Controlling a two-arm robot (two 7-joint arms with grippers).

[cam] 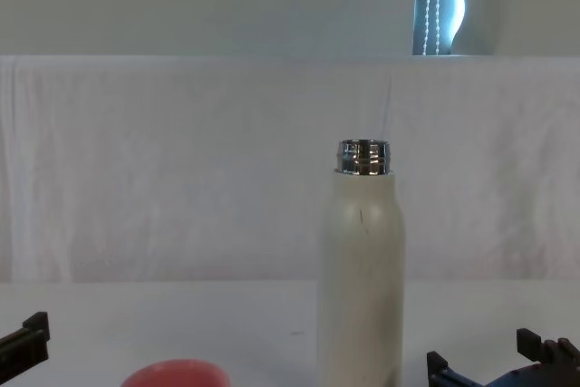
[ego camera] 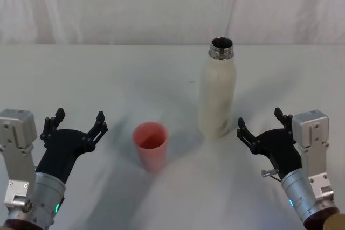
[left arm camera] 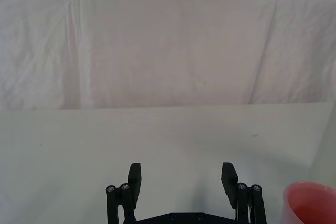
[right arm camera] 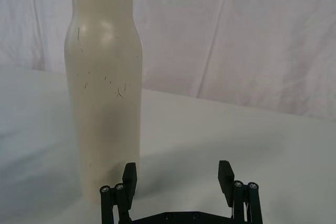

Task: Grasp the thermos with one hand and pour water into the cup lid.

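- The thermos (ego camera: 218, 94) stands upright on the white worktop (ego camera: 108, 79), right of centre, its steel neck uncapped and open at the top.
- The cup lid (ego camera: 151, 145), small and pink-red, stands mouth up just left of the thermos and nearer the robot, not touching it.
- The right claw (ego camera: 260, 127) hovers near the thermos base, on its right, fingers spread, holding nothing.
- The left claw (ego camera: 77, 122) sits left of the cup lid, also spread and empty.
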